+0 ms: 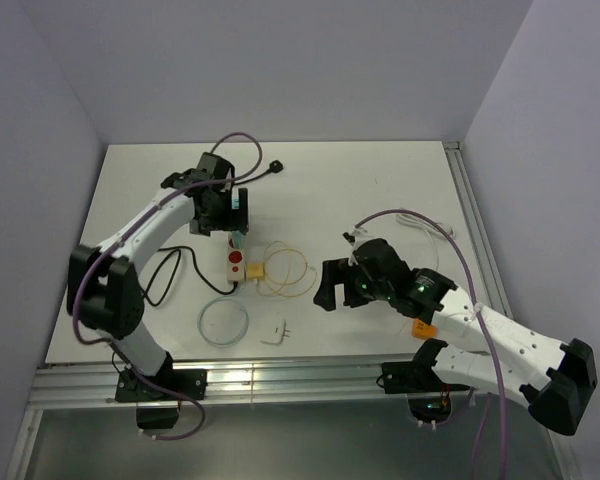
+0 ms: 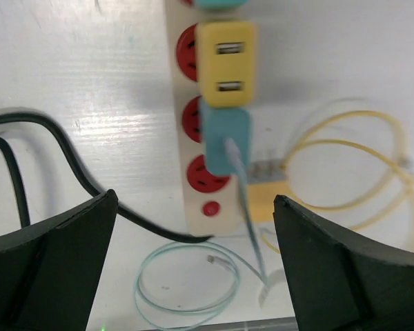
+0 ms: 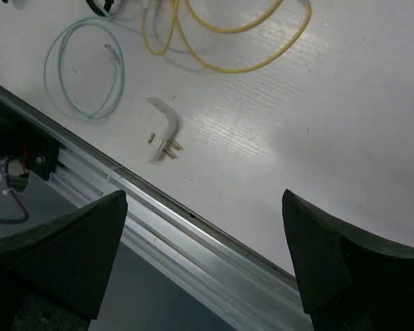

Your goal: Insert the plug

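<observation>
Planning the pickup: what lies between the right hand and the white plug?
Nothing: in the top view, only bare table separates the right hand from the white plug.

We can read no text, number, brand or sign in any of the three views. The orange block on the table beside the right arm is too small for us to make out any print. The power strip is too blurred in the left wrist view for us to tell whether it carries any lettering.
</observation>
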You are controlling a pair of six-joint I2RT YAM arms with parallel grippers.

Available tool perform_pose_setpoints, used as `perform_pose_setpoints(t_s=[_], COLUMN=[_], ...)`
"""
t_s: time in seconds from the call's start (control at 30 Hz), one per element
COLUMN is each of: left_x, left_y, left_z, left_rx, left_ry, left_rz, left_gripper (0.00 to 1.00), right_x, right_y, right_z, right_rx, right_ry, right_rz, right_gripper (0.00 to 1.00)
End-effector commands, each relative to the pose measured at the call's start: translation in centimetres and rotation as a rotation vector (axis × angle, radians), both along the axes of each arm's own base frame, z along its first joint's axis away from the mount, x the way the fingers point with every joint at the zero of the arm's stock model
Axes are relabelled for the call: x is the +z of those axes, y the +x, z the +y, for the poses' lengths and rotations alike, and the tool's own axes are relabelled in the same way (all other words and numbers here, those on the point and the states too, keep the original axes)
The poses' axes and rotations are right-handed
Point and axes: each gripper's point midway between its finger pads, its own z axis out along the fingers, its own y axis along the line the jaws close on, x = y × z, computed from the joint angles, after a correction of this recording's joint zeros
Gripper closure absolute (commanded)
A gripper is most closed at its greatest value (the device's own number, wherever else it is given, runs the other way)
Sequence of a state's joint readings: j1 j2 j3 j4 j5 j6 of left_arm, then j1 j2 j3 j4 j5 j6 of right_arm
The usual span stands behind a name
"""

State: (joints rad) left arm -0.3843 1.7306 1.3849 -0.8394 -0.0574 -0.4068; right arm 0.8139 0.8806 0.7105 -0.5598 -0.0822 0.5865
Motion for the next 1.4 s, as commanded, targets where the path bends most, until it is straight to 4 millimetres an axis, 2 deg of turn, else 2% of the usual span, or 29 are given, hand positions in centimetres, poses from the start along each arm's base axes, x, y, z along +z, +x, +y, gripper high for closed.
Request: perform_pose_setpoints(t_s=[0.0, 0.07, 0.1, 0.17, 0.23, 0.27, 0.3, 0.33, 0.37, 0.4, 0.43, 0.47, 0.53, 0.57, 0.67, 0.73, 0.8, 0.83, 0.87, 0.9, 0.93, 0.97, 1.07, 1.1, 1.13, 1.17, 1.23, 1.33, 1.37], left_x=[9.6, 11.7, 13.8, 16.8, 18.4, 19.0, 20.1, 20.6, 20.9, 21.5, 21.5, 21.7, 22.1, 22.2, 22.4, 21.9, 21.9, 22.0, 20.9, 21.9, 21.8, 20.3, 21.6, 20.7, 21.3, 20.7, 20.8, 20.8, 20.8], left_y=[0.3, -0.7, -1.7, -3.6, -5.0, -5.7, -7.3, -8.0, -8.8, -10.0, -10.7, -11.3, -12.7, -13.0, -13.9, -14.3, -14.4, -14.5, -14.7, -14.6, -14.6, -14.6, -14.6, -14.8, -14.6, -14.5, -14.3, -13.9, -13.9], left_z=[-1.7, -2.6, -2.5, -2.3, -2.0, -1.9, -1.6, -1.5, -1.5, -1.5, -1.4, -1.4, -1.6, -1.7, -2.0, -2.6, -3.6, -4.1, -4.6, -5.0, -5.3, -5.6, -6.3, -6.6, -6.7, -6.9, -7.0, -7.2, -7.3], left_rx=[-0.048, -0.088, -0.105, -0.138, -0.153, -0.161, -0.174, -0.184, -0.199, -0.210, -0.214, -0.224, -0.247, -0.254, -0.259, -0.252, -0.242, -0.246, -0.246, -0.232, -0.222, -0.205, -0.179, -0.150, -0.149, -0.129, -0.052, 0.037, 0.047], left_ry=[-0.147, -0.214, -0.251, -0.315, -0.351, -0.365, -0.400, -0.418, -0.436, -0.467, -0.476, -0.490, -0.530, -0.542, -0.587, -0.641, -0.721, -0.758, -0.788, -0.854, -0.884, -0.908, -1.039, -1.080, -1.116, -1.136, -1.208, -1.299, -1.330], left_rz=[-0.254, -0.310, -0.377, -0.483, -0.549, -0.573, -0.611, -0.630, -0.639, -0.657, -0.653, -0.655, -0.655, -0.652, -0.648, -0.619, -0.604, -0.601, -0.567, -0.591, -0.589, -0.553, -0.585, -0.540, -0.562, -0.544, -0.493, -0.434, -0.430], left_gripper=[0.01, 0.00, 0.00, 0.01, 0.00, 0.00, 0.00, 0.00, 0.01, 0.00, 0.00, 0.00, 0.00, 0.01, 0.01, 0.02, 0.04, 0.05, 0.05, 0.05, 0.04, 0.04, 0.01, 0.01, 0.01, 0.00, 0.00, 0.00, 0.01], right_x=[2.3, 2.0, 2.7, 2.5, 2.3, 1.0, 1.4, 1.0, -0.6, -0.3, -1.0, -2.7, -3.7, -4.8, -5.9, -5.2, -4.2, -3.6, -1.2, -0.5, 0.5, 2.2, 5.7, 6.9, 7.7, 9.5, 11.1, 14.5, 14.9], right_y=[1.7, 2.5, 3.1, 4.3, 5.4, 6.4, 7.1, 7.7, 8.4, 9.1, 9.6, 10.1, 10.7, 11.0, 10.5, 10.1, 9.9, 9.9, 9.9, 9.6, 9.5, 9.2, 8.9, 8.9, 8.8, 8.5, 8.4, 7.6, 7.4], right_z=[2.7, 4.2, 5.0, 6.8, 8.0, 8.6, 9.4, 9.9, 10.6, 11.3, 11.6, 11.9, 12.4, 12.7, 14.2, 15.0, 14.8, 14.5, 14.3, 14.0, 13.8, 13.3, 12.5, 12.3, 12.1, 11.7, 11.1, 10.0, 9.7], right_rx=[0.021, 0.033, 0.034, 0.038, 0.031, 0.015, 0.010, 0.008, 0.005, -0.001, -0.007, -0.016, -0.023, -0.023, 0.040, 0.081, 0.074, 0.066, 0.064, 0.063, 0.058, 0.058, 0.046, 0.040, 0.033, 0.021, 0.004, -0.019, -0.027], right_ry=[0.082, 0.096, 0.114, 0.130, 0.133, 0.106, 0.112, 0.106, 0.086, 0.091, 0.079, 0.050, 0.042, 0.033, 0.059, 0.092, 0.111, 0.120, 0.165, 0.178, 0.193, 0.210, 0.242, 0.260, 0.272, 0.309, 0.343, 0.424, 0.438], right_rz=[-0.049, -0.033, -0.032, -0.017, -0.011, 0.004, 0.001, 0.005, 0.031, 0.030, 0.042, 0.067, 0.072, 0.088, 0.140, 0.153, 0.139, 0.122, 0.075, 0.061, 0.046, 0.022, -0.029, -0.047, -0.060, -0.086, -0.114, -0.175, -0.178], right_gripper=[0.00, 0.00, 0.00, 0.02, 0.03, 0.04, 0.06, 0.07, 0.08, 0.10, 0.12, 0.13, 0.19, 0.29, 0.48, 0.74, 1.00, 1.00, 1.00, 1.00, 1.00, 1.00, 1.00, 1.00, 1.00, 1.00, 1.00, 1.00, 1.00])
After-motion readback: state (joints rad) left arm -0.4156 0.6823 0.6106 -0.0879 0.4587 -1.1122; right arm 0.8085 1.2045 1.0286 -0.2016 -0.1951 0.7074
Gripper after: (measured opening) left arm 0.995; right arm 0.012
